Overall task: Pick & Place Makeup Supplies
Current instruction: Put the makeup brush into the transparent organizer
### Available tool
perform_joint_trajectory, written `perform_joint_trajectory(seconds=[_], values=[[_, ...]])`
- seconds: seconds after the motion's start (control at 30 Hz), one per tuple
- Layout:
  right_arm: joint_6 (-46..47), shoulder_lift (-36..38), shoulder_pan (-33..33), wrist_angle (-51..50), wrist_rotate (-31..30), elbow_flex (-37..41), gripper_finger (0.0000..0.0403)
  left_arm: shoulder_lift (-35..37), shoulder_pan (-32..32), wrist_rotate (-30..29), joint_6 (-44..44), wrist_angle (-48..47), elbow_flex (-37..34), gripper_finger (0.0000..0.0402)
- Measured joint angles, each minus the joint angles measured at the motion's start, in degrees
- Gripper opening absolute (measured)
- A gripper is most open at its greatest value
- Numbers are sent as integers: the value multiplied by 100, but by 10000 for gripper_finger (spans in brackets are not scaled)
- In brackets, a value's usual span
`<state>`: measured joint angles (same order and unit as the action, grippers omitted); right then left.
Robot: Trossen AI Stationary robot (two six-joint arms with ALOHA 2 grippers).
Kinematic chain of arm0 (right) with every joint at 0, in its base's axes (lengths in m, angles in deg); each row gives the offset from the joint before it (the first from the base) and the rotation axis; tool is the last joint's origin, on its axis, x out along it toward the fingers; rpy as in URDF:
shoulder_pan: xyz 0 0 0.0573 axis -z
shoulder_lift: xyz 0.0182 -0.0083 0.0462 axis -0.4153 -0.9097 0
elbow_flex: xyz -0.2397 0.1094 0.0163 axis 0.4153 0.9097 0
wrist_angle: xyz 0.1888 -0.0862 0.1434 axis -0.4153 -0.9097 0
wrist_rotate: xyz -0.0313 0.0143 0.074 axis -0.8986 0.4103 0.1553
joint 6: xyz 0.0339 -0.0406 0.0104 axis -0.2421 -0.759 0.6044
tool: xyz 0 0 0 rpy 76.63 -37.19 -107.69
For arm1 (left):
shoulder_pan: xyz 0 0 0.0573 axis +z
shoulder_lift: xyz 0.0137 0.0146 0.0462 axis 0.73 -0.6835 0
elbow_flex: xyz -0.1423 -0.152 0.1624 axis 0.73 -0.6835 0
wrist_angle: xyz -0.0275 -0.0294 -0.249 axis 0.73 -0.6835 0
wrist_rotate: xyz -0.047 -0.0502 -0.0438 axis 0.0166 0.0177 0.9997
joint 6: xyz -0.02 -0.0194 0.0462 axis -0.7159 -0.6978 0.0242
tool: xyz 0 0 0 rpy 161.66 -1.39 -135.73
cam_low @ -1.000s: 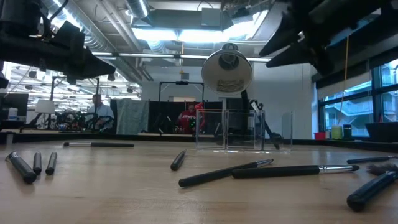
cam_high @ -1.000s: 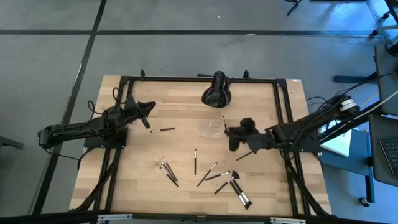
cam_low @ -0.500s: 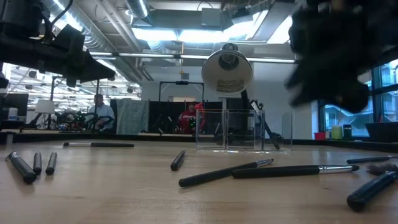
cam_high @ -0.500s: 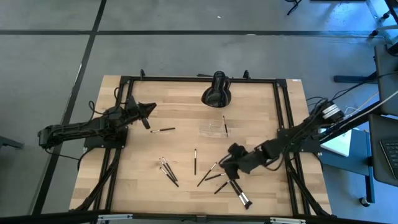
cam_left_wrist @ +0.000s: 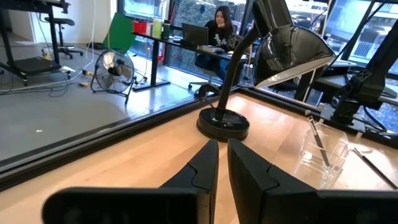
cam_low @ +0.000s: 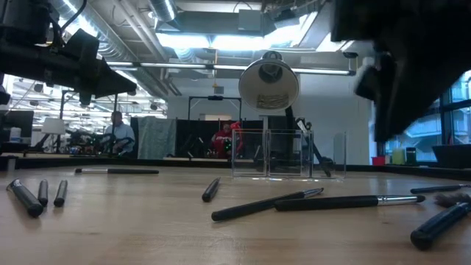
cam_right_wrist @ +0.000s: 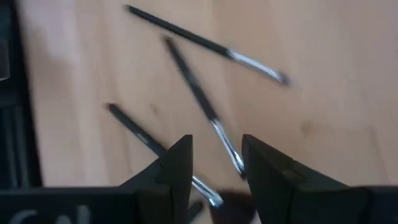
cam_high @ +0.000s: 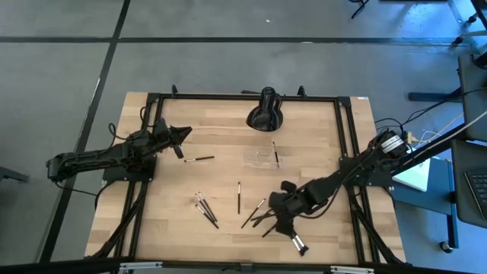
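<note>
On the table [cam_high: 228,137], a desk lamp [cam_high: 265,111] stands at the middle of the far edge. Nearer in from it, slightly right of centre, sits an organiser tray [cam_high: 262,158] with one brush [cam_high: 275,152] in it. A single brush [cam_high: 199,159] lies left of the tray, beside the left claw [cam_high: 183,132], which hangs over the table's left part. Toward the near edge, a small cluster of brushes [cam_high: 204,207] lies left of centre, one brush [cam_high: 238,197] lies alone at the middle, and more brushes [cam_high: 257,215] lie scattered right of it, under the right claw [cam_high: 279,221].
</note>
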<state>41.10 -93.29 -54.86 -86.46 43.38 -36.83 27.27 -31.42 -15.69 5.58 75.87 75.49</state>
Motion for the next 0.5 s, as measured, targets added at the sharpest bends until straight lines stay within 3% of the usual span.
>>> perform_joint_trajectory(seconds=[0.13,0.5], values=[[-656,-371,48,-37,263,-166,137,0,0,2,0,-1,0,33],[-1019,-821,238,-80,597,-196,137,0,0,39,-9,2,-2,33]])
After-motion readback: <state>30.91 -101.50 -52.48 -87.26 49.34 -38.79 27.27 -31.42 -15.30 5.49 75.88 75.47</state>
